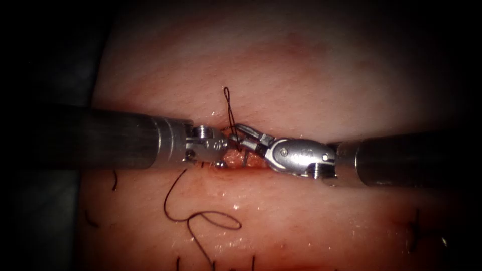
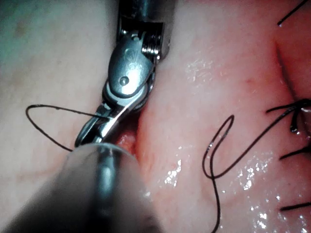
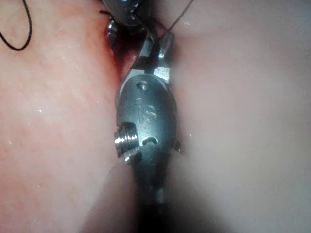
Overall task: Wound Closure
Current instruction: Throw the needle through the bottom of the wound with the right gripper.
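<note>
Black thread (image 1: 229, 108) is being gripped by the right end effector (image 1: 242, 134), looping up just above its tip. Left end effector (image 1: 221, 150) is sitting tip-to-tip with it over the cut (image 1: 236, 159) in the tissue (image 1: 301, 75); its grip can't really be made out. Needle isn't being spotted clearly.

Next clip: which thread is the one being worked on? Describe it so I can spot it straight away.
Start at the cut across the tissue, where the left tool and right tool meet tip to tip. From that meeting point a narrow thread loop stands up above the cut. The other thread lies in loose curls below it; short cut ends lie apart.
</note>
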